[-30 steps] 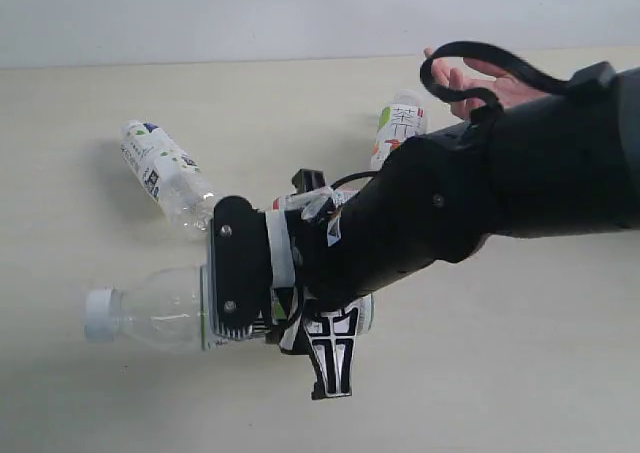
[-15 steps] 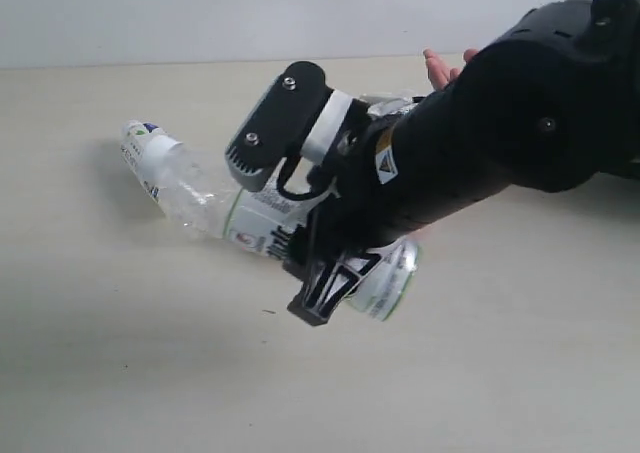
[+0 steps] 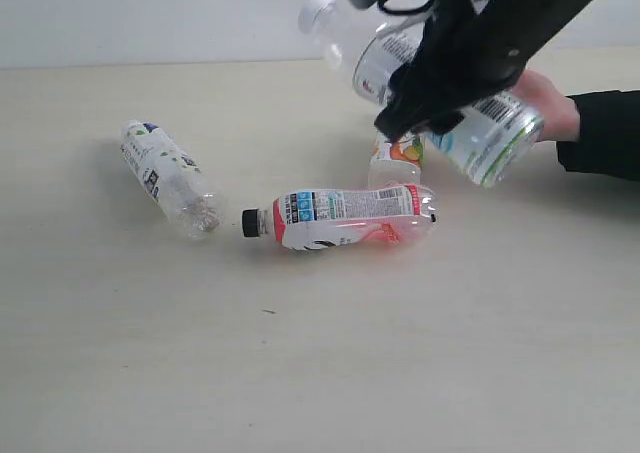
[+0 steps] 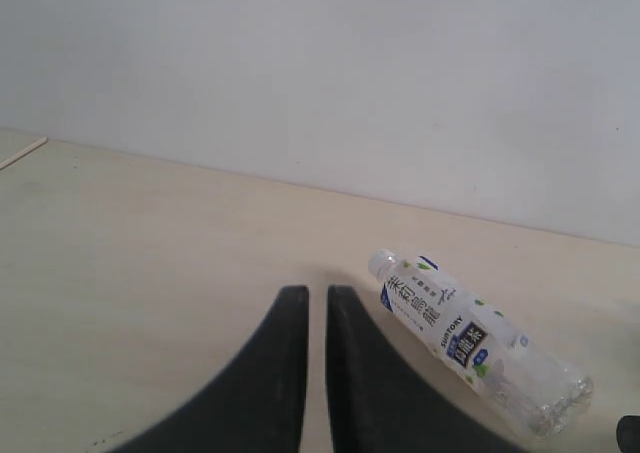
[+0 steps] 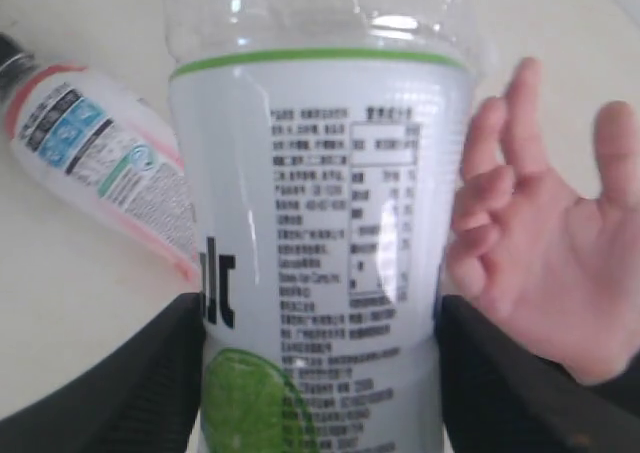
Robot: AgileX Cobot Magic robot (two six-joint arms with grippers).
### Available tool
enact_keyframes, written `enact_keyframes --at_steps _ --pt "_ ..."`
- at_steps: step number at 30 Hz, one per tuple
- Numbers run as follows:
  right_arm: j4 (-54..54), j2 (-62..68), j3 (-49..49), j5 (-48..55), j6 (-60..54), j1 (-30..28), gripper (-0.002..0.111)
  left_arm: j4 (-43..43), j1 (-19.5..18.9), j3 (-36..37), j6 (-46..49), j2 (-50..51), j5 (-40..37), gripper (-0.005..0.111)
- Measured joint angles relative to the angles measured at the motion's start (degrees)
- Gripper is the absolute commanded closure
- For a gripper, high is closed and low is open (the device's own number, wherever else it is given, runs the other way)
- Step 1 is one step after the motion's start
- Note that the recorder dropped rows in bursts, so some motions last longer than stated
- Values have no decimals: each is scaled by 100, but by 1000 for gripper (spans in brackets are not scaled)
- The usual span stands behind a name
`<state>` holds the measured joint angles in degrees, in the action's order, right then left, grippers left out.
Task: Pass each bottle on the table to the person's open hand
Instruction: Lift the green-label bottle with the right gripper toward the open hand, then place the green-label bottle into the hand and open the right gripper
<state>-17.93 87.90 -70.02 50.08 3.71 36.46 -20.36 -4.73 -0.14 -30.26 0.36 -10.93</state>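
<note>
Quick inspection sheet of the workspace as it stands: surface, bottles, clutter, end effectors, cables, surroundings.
Surface: table, pale and flat.
Job's things: lime bottle held off the table, next to the person's open hand. Pink-red bottle, orange-fruit bottle and dark-print bottle are on the table.
Clutter: one tiny dark speck.
End effectors: right end effector shut on lime bottle; left end effector shut, empty.
Cables: black loop on the right arm, by the end effector.
Surroundings: plain pale wall.

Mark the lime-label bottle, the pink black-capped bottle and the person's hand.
lime-label bottle (image 5: 320,233): right wrist view, on its printed label.
pink black-capped bottle (image 3: 345,216): exterior view, on the middle of its body.
person's hand (image 5: 535,273): right wrist view, on the palm.
</note>
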Motion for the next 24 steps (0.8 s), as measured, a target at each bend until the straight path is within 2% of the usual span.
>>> enact_keyframes --at_steps 7,13,19,24 --pt "25 0 -617 362 425 -918 108 0 0 0 0 0 0 97" --pt "473 124 -735 581 506 -1614 108 0 0 0 0 0 0 97" --pt "870 605 -783 698 469 -2034 108 0 0 0 0 0 0 97" --pt "1057 1122 -1067 780 351 -2121 108 0 0 0 0 0 0 97"
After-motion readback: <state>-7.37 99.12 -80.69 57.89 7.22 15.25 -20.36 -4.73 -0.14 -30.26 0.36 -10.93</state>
